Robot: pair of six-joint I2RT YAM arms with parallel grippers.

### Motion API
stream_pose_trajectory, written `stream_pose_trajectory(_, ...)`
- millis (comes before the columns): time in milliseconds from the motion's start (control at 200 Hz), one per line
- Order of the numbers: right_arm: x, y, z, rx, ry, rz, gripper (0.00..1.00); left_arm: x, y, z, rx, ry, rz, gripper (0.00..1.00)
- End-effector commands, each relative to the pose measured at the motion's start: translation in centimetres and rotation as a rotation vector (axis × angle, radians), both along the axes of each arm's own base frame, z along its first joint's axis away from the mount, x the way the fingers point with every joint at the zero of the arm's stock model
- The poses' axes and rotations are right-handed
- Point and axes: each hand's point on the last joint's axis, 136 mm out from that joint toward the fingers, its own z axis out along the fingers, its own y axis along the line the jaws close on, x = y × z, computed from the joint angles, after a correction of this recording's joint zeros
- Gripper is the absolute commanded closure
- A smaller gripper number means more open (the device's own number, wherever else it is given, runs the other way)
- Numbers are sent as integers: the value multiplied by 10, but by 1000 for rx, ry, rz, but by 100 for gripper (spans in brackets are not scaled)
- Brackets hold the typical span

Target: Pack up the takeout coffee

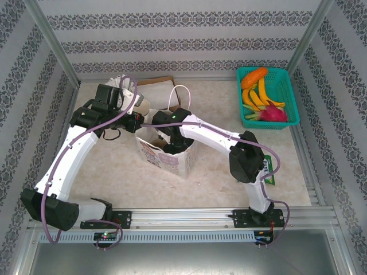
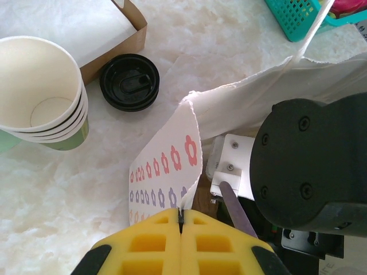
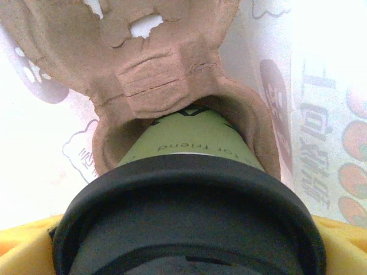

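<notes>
The takeout coffee (image 3: 192, 143), an olive-green cup with a black lid (image 3: 183, 212), stands in a pocket of a brown pulp cup carrier (image 3: 155, 74) inside the white paper bag (image 1: 172, 161). My right gripper (image 3: 183, 235) reaches down into the bag (image 1: 171, 143). Its yellow fingers (image 3: 28, 246) flank the lid closely, and contact with it is unclear. My left gripper (image 2: 181, 216) is shut on the bag's flower-printed rim (image 2: 166, 166) and holds that side up at the bag's left edge (image 1: 135, 124).
A stack of cream paper cups (image 2: 43, 91), a loose black lid (image 2: 129, 82) and a brown box (image 2: 112, 31) lie behind the bag. A teal basket (image 1: 289, 94) of fruit sits at the back right. A green packet (image 1: 269, 172) lies near the right arm.
</notes>
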Motion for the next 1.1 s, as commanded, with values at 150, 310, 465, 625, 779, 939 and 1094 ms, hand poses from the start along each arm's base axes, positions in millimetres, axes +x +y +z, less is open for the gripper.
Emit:
stream_pose_trajectory(150, 3, -6, 5, -22, 1, 1, 5, -4, 2, 3, 8, -21, 11, 100)
stream_pose_trajectory(310, 0, -7, 7, -20, 5, 7, 4, -3, 3, 2, 14, -26, 19, 100)
stream_pose_trajectory(465, -1, -8, 10, -20, 1, 19, 2, -2, 5, 4, 16, -34, 30, 100)
stream_pose_trajectory(625, 0, -9, 13, -21, -1, 28, 2, -1, 9, 8, 25, -50, 58, 100)
stream_pose_trajectory(779, 2, -7, 18, -13, -6, 32, 2, -5, 12, 4, 36, -38, 63, 100)
stream_pose_trajectory(939, 1, -7, 25, -4, -12, 31, 2, -6, 13, 1, 40, -31, 70, 100)
stream_pose_trajectory(1094, -1, -5, 34, 18, -8, 19, 2, -6, 8, 0, 13, -25, 52, 100)
